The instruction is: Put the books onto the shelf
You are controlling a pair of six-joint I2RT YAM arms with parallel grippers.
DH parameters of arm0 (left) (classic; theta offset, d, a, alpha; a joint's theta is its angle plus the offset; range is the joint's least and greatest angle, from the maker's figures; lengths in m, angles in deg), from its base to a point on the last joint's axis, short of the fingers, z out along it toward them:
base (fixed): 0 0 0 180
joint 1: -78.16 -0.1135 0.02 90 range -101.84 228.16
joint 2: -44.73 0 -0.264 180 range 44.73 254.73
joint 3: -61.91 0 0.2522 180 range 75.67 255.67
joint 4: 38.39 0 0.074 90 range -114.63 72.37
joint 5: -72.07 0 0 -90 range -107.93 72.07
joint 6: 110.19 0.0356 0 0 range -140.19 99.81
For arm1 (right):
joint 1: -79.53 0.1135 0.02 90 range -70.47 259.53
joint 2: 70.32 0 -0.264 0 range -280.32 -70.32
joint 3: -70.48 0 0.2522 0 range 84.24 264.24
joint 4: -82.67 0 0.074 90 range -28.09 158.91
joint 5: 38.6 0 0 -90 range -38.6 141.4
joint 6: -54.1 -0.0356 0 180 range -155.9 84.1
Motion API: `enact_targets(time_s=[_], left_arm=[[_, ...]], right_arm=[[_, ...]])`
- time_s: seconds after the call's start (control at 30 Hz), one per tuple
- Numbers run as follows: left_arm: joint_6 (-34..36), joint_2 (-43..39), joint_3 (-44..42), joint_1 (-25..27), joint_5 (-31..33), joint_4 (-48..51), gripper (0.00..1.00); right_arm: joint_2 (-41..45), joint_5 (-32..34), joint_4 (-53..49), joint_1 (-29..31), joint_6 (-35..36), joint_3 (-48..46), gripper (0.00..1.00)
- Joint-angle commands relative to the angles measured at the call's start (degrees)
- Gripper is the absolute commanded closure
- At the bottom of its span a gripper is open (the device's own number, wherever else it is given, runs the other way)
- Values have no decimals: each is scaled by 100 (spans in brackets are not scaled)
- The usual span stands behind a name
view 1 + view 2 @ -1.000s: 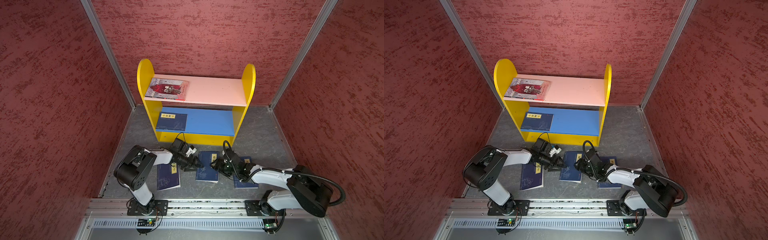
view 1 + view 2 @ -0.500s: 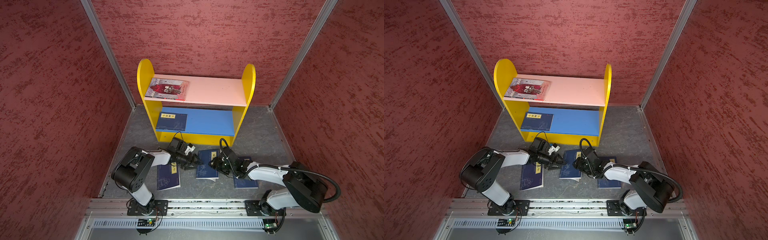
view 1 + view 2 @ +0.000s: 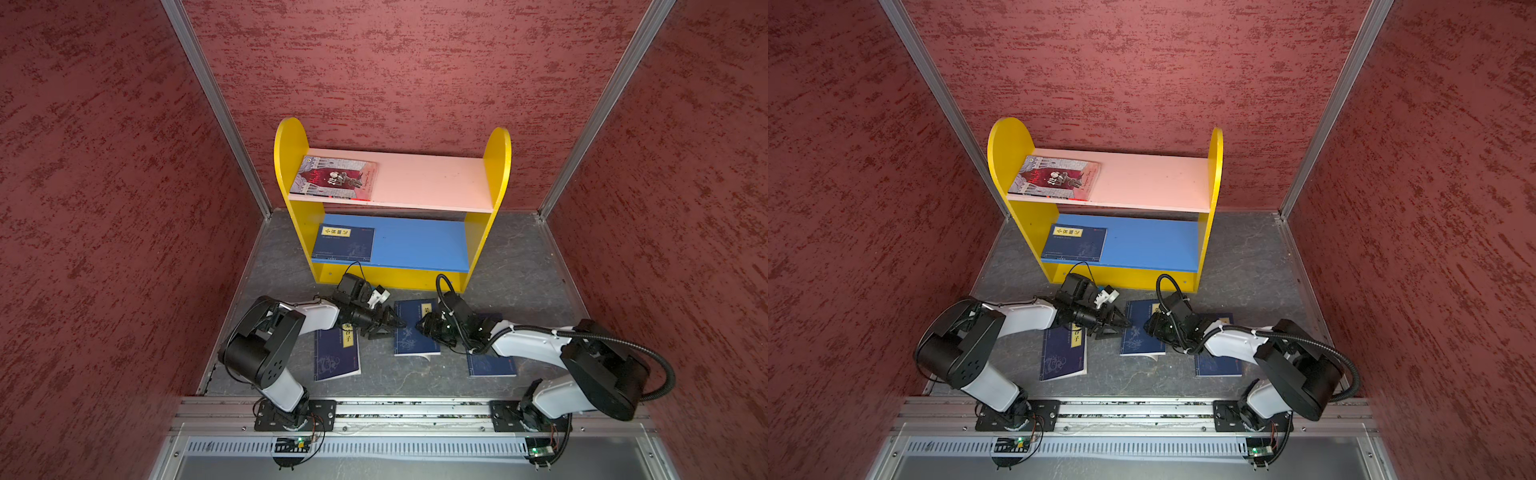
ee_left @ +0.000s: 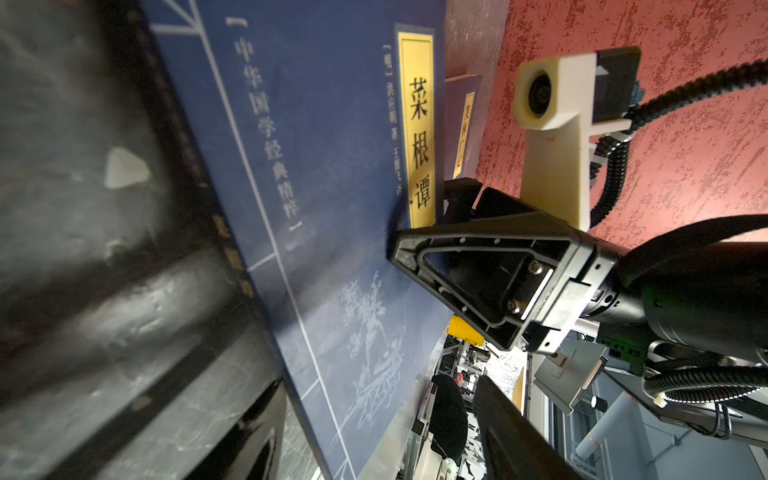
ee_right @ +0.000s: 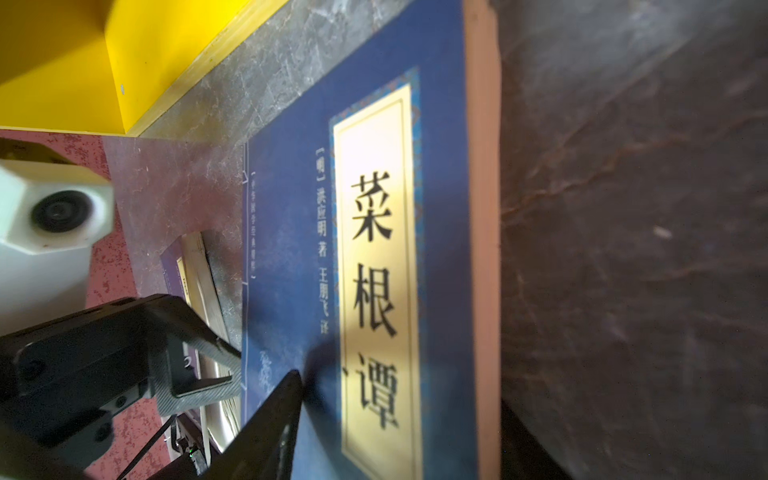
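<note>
Books are split between shelf and desk: a red-and-grey illustrated paperback [image 3: 334, 178] lies flat at the left end of the pale pink upper board [image 3: 432, 187] of the small wooden shelf with yellow round-topped sides [image 3: 291, 166], and a navy paperback with a yellow title label [image 3: 344, 243] lies flat at the left end of the blue lower board [image 3: 419, 245]. Two more navy paperbacks lie flat on the grey stone-patterned desk [image 3: 386, 374] just near of the shelf: the left desk book and the right desk book [image 3: 490, 365], the last partly covered by the white right arm [image 3: 528, 343]; a third, the middle desk book, is raised off the desk between the two hands. Both hands meet over the middle desk book, so picking it up looks like the step in hand. The left hand [image 3: 392, 324] sits at its left, spine-side edge with fingers spread. The right hand [image 3: 424, 326] is spread too, one fingertip [image 5: 291, 386] resting on the cover beside the yellow label and the other out past the page edge. The next move likely calls for lifting this thin book clear and carrying it to the bare right stretch of either board
</note>
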Motion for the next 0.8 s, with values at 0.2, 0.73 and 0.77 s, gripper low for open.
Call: enact_targets(time_s=[0.2,0.73,0.77], left_arm=[[-61,-49,170,1,-388,-424,29],[-304,388,371,197,-521,-898,30],[-309,415,396,220,-536,-904,30]], right_arm=[[-275,23,-895,54,58,-200,38],[485,-155,-867,53,71,-190,38],[495,-163,-866,53,72,-199,38]])
